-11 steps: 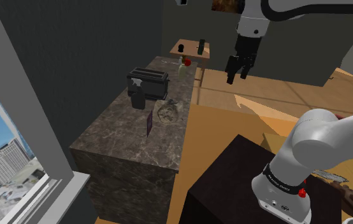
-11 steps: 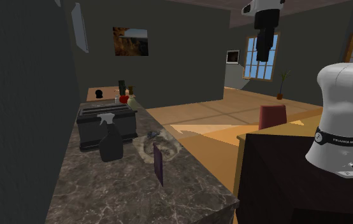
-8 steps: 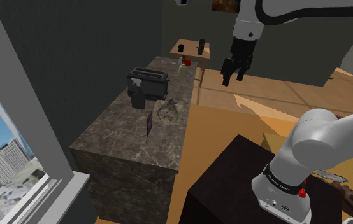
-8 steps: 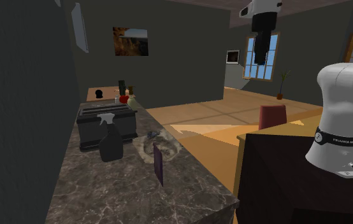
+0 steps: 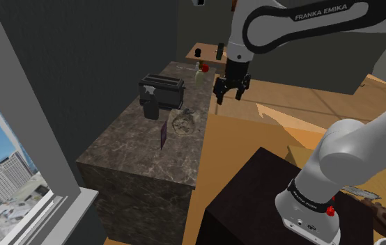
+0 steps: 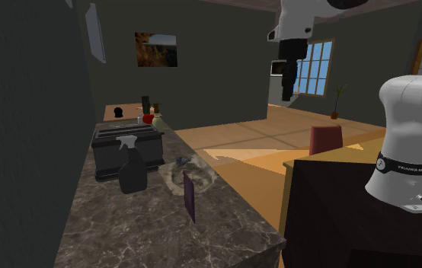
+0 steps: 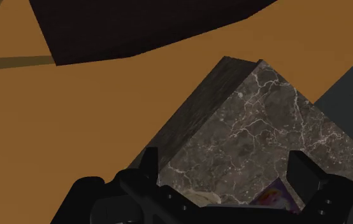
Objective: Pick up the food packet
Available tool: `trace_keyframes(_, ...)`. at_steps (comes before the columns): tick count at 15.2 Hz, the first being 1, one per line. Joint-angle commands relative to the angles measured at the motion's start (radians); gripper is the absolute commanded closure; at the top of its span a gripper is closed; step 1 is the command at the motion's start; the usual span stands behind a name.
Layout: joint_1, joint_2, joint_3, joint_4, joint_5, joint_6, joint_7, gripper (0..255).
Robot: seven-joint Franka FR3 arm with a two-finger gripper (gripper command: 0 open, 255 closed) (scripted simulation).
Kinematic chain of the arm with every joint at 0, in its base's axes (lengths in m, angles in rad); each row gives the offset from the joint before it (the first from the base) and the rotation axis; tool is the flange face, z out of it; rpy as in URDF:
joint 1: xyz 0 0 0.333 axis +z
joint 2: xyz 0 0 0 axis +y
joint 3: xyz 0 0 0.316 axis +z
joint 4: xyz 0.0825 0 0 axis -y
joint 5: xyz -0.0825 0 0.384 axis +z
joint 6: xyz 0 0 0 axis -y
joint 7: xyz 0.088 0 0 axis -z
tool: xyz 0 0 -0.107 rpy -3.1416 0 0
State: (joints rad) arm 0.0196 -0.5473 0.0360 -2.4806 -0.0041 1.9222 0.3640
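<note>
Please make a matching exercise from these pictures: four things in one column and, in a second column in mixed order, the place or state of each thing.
Things:
1. food packet
2. toaster
3. spray bottle
4. gripper

Places and states:
A. up in the air, open, holding nothing
B. dark, standing just in front of the toaster in the second exterior view
C. purple and thin, standing on edge on the counter
D. black and boxy, on the counter

Pairs: 1-C, 2-D, 3-B, 4-A
</note>
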Motion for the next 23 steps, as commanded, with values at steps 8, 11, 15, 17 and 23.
trace_keyframes(8,-0.020,0.337,0.081,0.098,-0.006,0.268,0.238,0)
trace_keyframes(11,-0.026,0.457,0.097,0.159,-0.029,0.332,0.320,0)
trace_keyframes(15,-0.025,0.616,0.103,0.261,-0.070,0.398,0.430,0)
trace_keyframes(17,-0.020,0.696,0.100,0.320,-0.092,0.421,0.483,0)
trace_keyframes(23,0.006,0.931,0.068,0.529,-0.140,0.459,0.619,0)
